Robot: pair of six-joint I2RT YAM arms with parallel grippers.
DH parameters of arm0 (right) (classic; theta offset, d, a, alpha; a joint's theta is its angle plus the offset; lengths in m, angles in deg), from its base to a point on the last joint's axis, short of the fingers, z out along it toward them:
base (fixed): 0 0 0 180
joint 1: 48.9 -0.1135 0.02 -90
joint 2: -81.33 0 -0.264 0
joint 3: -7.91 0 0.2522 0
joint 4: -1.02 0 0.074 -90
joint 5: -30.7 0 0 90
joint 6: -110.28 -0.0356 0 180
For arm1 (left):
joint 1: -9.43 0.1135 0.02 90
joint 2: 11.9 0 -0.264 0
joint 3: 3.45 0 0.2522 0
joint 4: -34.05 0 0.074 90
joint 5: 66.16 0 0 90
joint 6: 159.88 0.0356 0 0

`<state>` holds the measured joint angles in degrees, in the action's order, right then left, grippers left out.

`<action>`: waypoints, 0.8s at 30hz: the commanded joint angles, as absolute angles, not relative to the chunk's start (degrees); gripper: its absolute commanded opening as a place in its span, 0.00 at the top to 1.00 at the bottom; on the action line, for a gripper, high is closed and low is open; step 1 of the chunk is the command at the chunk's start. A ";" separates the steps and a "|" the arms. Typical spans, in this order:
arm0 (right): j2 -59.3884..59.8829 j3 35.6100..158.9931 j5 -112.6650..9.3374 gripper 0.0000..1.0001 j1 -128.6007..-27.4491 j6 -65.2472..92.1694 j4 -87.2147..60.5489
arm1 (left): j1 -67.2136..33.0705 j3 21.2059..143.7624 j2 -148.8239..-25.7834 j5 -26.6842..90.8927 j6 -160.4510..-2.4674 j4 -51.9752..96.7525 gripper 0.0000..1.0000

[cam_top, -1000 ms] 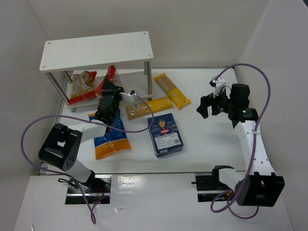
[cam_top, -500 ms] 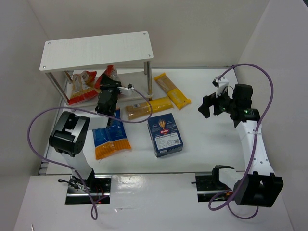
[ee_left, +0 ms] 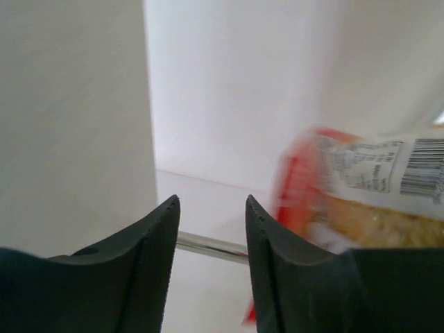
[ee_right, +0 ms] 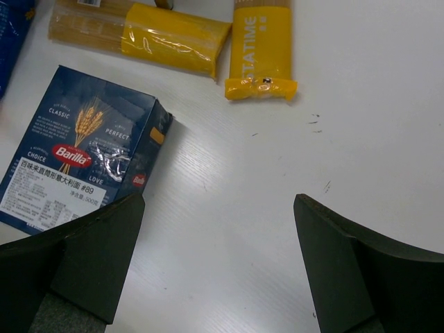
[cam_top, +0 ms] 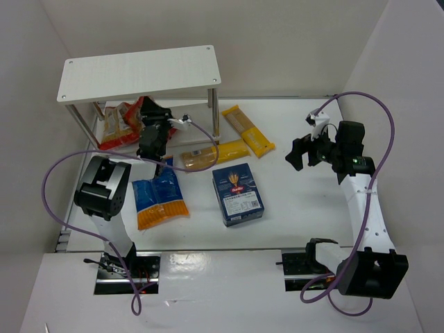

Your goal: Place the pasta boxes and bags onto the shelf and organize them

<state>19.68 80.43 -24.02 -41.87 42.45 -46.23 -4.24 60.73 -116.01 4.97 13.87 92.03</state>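
The white shelf (cam_top: 139,68) stands at the back left. Clear red-edged bags (cam_top: 116,125) lie on its lower board. My left gripper (cam_top: 154,118) reaches under the top board beside them. In the left wrist view it (ee_left: 211,208) is slightly open with nothing between the jaws, and a red-edged bag (ee_left: 361,201) lies just to the right of the right finger. A blue-and-orange bag (cam_top: 159,201), the dark blue pasta box (cam_top: 238,194) and two yellow spaghetti bags (cam_top: 248,130) (cam_top: 208,156) lie on the table. My right gripper (cam_top: 300,152) hovers wide open and empty; it also shows in the right wrist view (ee_right: 218,201).
The shelf's silver legs (cam_top: 215,111) stand near the left gripper; one (ee_left: 208,244) shows behind its jaws. White walls enclose the table on the left, back and right. In the right wrist view the box (ee_right: 76,159) and the spaghetti bags (ee_right: 173,35) lie ahead of the fingers.
My left gripper has moved back and left, in under the shelf's top board, and the red-edged bag beside it has shifted that way too. The right arm has barely moved.
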 commanded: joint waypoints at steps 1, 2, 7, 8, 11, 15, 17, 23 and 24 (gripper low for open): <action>19.80 80.55 -22.13 0.04 -41.43 43.04 -45.26 | -3.84 63.23 -116.66 6.62 12.39 97.28 0.47; 19.80 80.55 -22.13 0.04 -41.43 43.56 -45.26 | -3.84 63.23 -116.66 6.62 12.39 97.28 0.47; 19.80 80.55 -22.13 0.04 -41.43 43.57 -45.26 | -3.84 62.62 -116.66 7.14 12.39 95.88 0.41; 19.80 80.55 -22.13 0.04 -41.43 43.57 -45.26 | -3.84 61.74 -115.97 7.67 12.39 95.87 0.39; 19.80 80.55 -22.13 0.04 -41.43 43.57 -45.26 | -3.84 60.24 -114.74 9.16 12.39 93.59 0.30; 20.33 80.55 -22.13 0.04 -41.43 43.57 -45.26 | -5.07 57.96 -112.02 10.31 10.98 88.43 0.22; 20.85 80.55 -22.13 0.04 -40.90 43.57 -45.26 | -5.69 56.55 -110.52 11.88 8.80 84.30 0.17; 21.39 80.03 -22.13 0.04 -40.90 43.57 -45.26 | -10.78 51.19 -101.66 14.34 6.15 75.25 0.04; 21.91 80.03 -22.13 0.04 -40.90 43.57 -45.78 | -11.31 49.44 -100.07 14.96 6.15 72.95 0.03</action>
<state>19.99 80.15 -23.06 -41.35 42.89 -46.36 -9.75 52.05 -105.65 11.13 9.17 77.78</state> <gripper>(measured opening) 0.963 0.967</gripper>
